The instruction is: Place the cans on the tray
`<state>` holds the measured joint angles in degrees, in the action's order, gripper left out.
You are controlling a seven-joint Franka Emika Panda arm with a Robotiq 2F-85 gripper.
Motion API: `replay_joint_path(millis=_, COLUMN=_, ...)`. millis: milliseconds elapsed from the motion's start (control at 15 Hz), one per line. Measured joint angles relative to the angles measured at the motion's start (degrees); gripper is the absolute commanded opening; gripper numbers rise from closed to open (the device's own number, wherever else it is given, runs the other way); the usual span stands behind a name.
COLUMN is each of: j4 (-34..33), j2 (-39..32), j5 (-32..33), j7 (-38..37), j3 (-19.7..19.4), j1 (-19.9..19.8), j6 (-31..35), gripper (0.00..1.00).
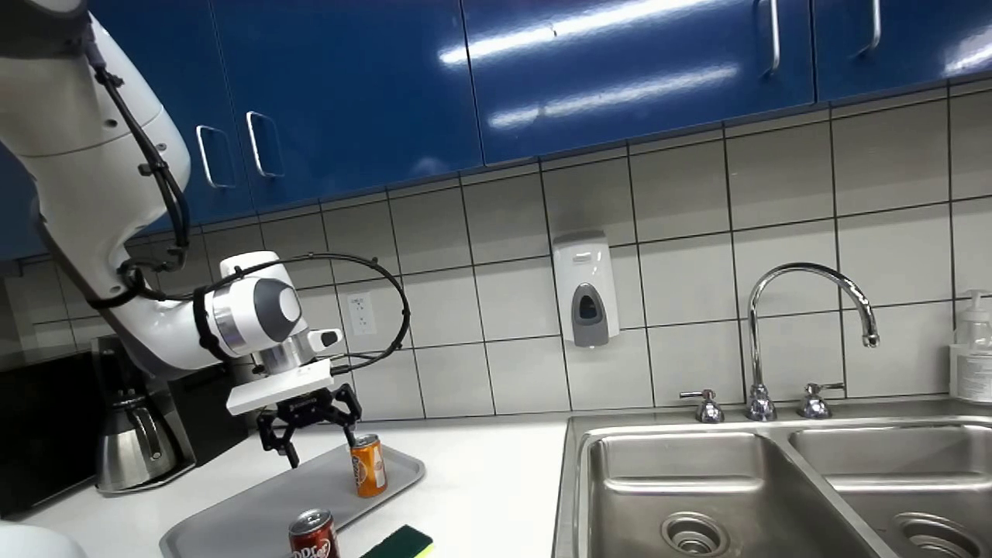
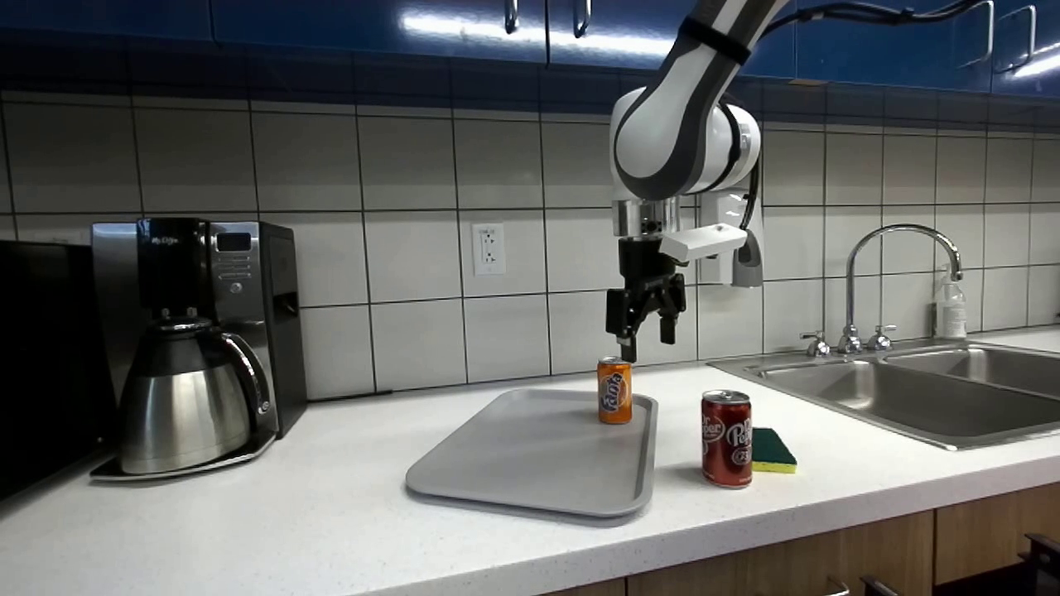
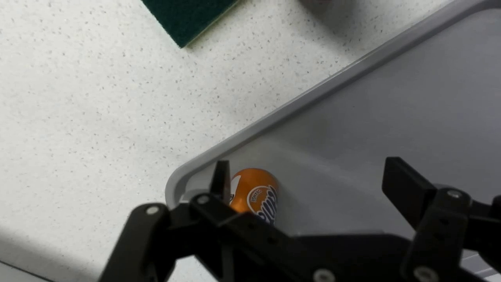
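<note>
Standing upright near a corner of the grey tray [image 2: 530,459], the orange can [image 2: 614,393] presumably leaves room for the dark red can [image 2: 727,440], which stands off the tray on the speckled counter [image 2: 290,513]. Above, the claw [image 1: 322,453] spreads wide, gripping nothing, with pale tiles [image 2: 414,161] and blue cabinets [image 1: 349,93] behind.

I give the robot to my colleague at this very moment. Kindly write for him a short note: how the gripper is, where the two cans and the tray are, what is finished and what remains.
Gripper: open, holding nothing, over the grey tray and close to the top of the Fanta can; whether it touches the can is not clear.
Fanta can: upright on the grey tray, near a corner.
Dr Pepper can: upright on the white counter beside the tray, near the green-and-yellow sponge.
Done: Fanta can on the tray.
Left: Dr Pepper can to the tray.
</note>
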<state>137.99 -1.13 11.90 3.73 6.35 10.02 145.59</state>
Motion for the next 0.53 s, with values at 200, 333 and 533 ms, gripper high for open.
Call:
replay_joint_path(millis=200, j4=0.0, j2=-0.77, j5=0.08, j7=-0.01, j3=0.0, j1=0.0, j6=0.74, gripper=1.0)
replay_joint_path(millis=333, j4=0.0, j2=-1.16, j5=0.19, j7=-0.07, j3=0.0, j1=0.0, j6=1.12, gripper=1.0)
replay_joint_path(millis=533, j4=0.05, j2=-1.57, j5=0.19, j7=-0.08, j3=0.0, j1=0.0, j6=1.26, gripper=1.0)
